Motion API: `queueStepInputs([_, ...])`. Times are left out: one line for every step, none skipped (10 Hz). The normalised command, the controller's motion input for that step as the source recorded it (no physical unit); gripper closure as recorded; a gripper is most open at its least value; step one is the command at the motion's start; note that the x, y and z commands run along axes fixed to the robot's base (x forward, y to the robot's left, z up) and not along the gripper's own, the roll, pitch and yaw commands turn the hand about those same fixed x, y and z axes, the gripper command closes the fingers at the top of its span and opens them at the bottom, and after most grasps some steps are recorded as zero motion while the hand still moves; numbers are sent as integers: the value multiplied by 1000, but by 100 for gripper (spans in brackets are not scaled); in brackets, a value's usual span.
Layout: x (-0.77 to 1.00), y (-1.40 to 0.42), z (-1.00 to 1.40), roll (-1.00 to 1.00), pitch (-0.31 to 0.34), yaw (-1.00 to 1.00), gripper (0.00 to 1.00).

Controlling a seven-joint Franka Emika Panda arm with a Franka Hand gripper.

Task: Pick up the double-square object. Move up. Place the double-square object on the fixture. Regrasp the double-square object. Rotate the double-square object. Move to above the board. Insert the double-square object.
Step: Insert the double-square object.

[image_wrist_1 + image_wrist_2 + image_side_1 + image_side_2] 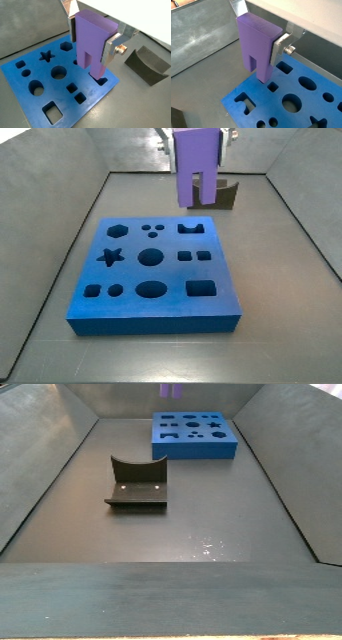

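The gripper (91, 37) is shut on the double-square object (92, 45), a lavender slab held upright with its two prongs pointing down. Silver fingers (112, 47) clamp its upper sides. It also shows in a wrist view (256, 45) and in a side view (198, 166), where it hangs over the far right part of the blue board (134, 273). Its prongs end some way above the board (93, 97). The dark notched fixture (148, 64) stands empty beside the board. In a side view only the object's lower tip (171, 390) shows.
The board (201, 452) lies at one end of a grey walled bin and the fixture (136, 484) sits on the floor beyond it. In a side view the fixture (225, 196) stands partly hidden behind the object. Sloped grey walls surround the floor.
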Motion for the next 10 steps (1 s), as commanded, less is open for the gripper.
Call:
queueStepInputs([109, -71, -269, 57, -111, 37, 100])
queueStepInputs([123, -97, -274, 11, -160, 37, 100])
queueStepInputs([86, -180, -323, 46, -189, 20, 100])
queueStepInputs([94, -171, -343, 51, -191, 26, 100])
queueStepInputs([17, -169, -389, 111, -171, 11, 100])
queueStepInputs([0, -143, -351, 114, -123, 0, 100])
queueStepInputs([0, -151, -317, 111, -100, 17, 100])
queueStepInputs([0, -91, -214, 69, -40, 20, 100])
queueStepInputs([0, 0, -54, 0, -6, 0, 100])
queueStepInputs([0, -74, -203, 0, -77, 0, 100])
